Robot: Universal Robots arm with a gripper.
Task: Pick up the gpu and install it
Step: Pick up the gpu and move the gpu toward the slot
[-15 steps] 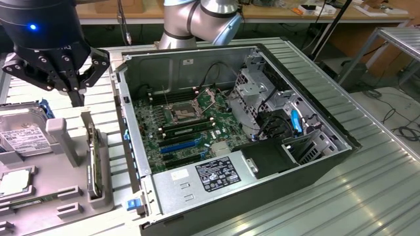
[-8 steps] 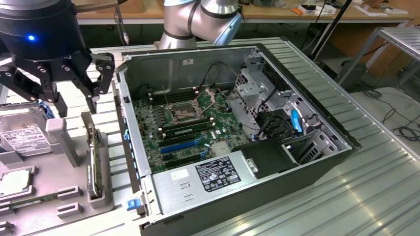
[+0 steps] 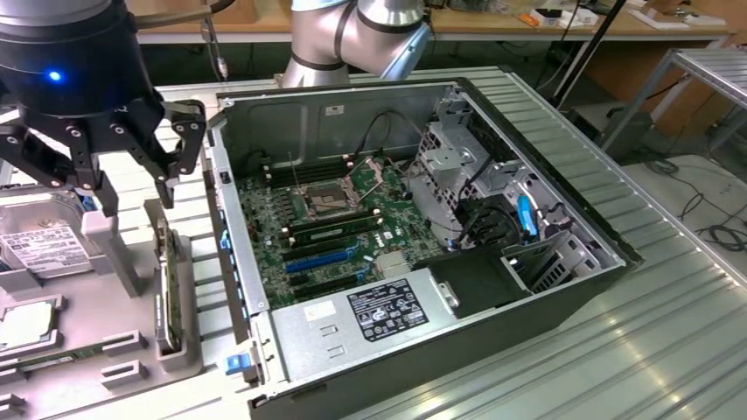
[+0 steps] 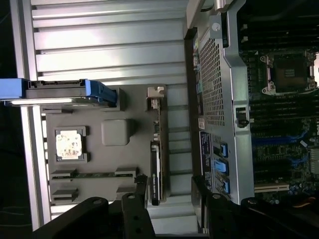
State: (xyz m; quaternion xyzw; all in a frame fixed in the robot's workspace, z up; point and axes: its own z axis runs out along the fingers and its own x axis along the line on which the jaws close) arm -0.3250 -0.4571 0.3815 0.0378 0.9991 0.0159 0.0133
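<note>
The gpu [image 3: 167, 287] is a thin dark card standing on edge in a slot of the grey parts tray [image 3: 82, 385], beside the open computer case. My gripper [image 3: 126, 182] hangs above the tray's near part, over the card's near end. Its black fingers are spread apart with nothing between them, so it is open and not touching the card. In the wrist view the gpu [image 4: 155, 169] runs lengthwise with its silvery bracket at one end. The gripper [image 4: 172, 214] fingers frame the card's near end from above.
The tray also holds a silver hard drive [image 3: 41, 247], a processor chip [image 3: 26, 324] and a green memory stick [image 3: 59, 357]. The open case [image 3: 561, 289] shows the motherboard [image 3: 338, 210] with blue expansion slots [image 3: 321, 260], a power supply [image 3: 386, 311] and a drive cage [image 3: 461, 166].
</note>
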